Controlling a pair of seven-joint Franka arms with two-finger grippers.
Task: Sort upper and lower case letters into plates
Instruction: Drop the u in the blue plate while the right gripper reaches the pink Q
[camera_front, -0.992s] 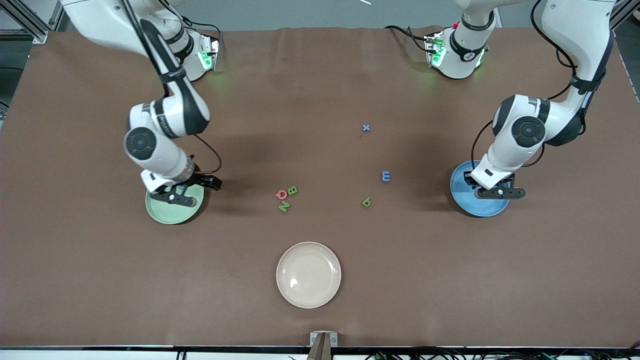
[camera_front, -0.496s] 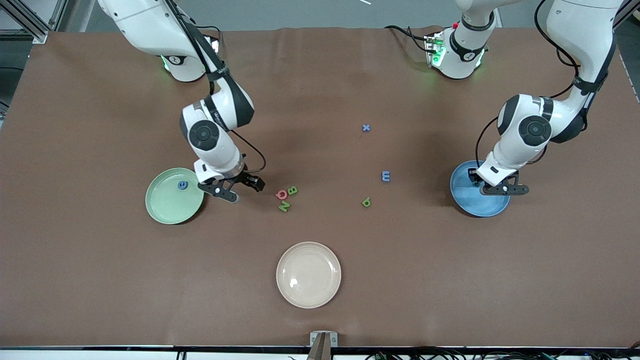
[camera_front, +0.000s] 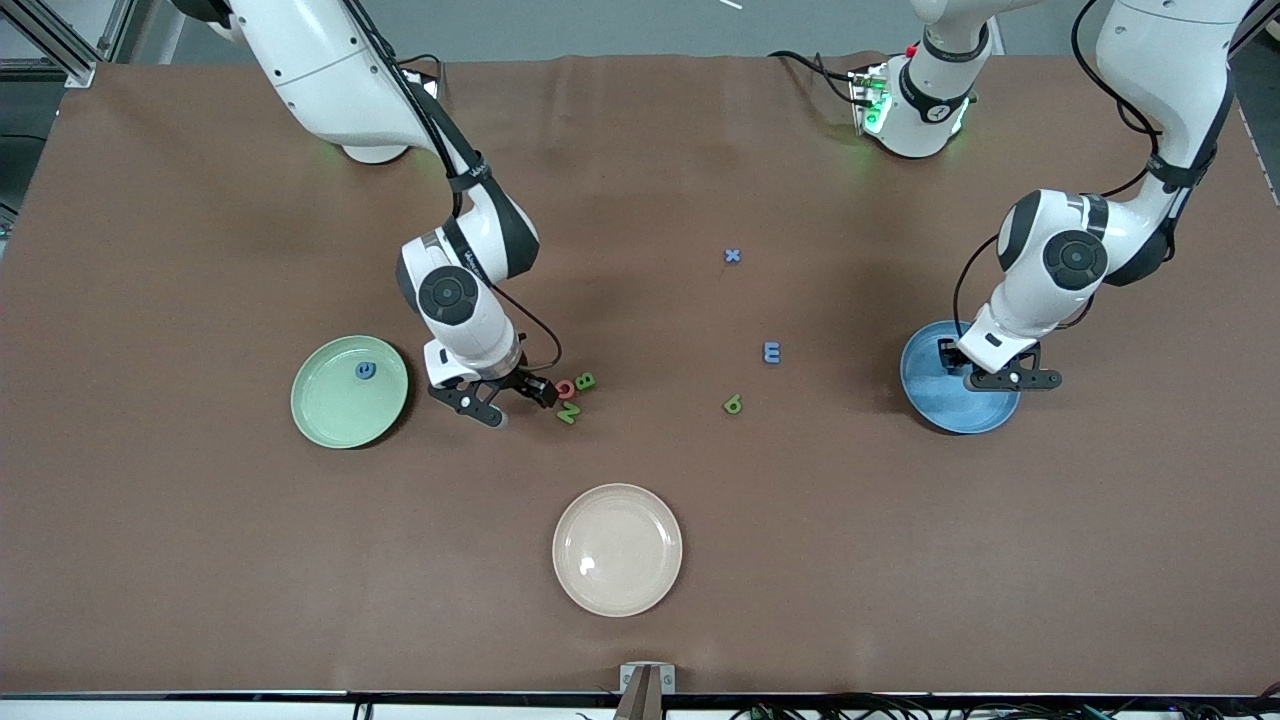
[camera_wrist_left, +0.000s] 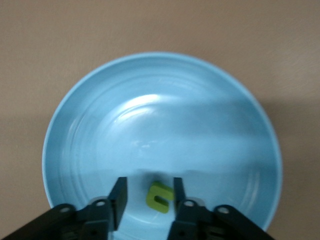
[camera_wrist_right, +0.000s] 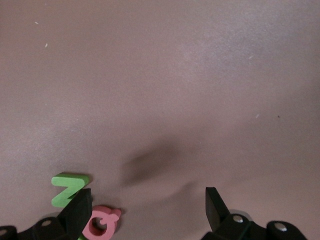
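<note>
**Q:** Where is the right hand, and what is it doing?

**A:** The right hand (camera_front: 512, 398) hangs just above the desk (camera_front: 640, 620) with its fingers spread wide and nothing between them. Just beside it lies a cluster of three letters: a pink Q (camera_front: 565, 388), a green B (camera_front: 586, 381) and a green N (camera_front: 568, 411), close together.

**Q:** And the left hand?

**A:** The left hand (camera_wrist_left: 149, 195) is low over the blue plate (camera_front: 925, 395), at the left arm's end of the desk. Its fingers stand part-way open, either side of a small green letter (camera_wrist_left: 159, 196) that lies in the plate; I cannot tell if they touch it.

**Q:** What else is on the desk?

**A:** The green plate (camera_front: 340, 410) sits at the right arm's end, with a small blue letter (camera_front: 366, 371) in it. Between the two plates lie a green letter (camera_front: 733, 404), a blue m (camera_front: 771, 352) and, nearer the arm bases, a blue x (camera_front: 732, 256). A beige plate (camera_front: 617, 549) lies nearest the front camera.
</note>
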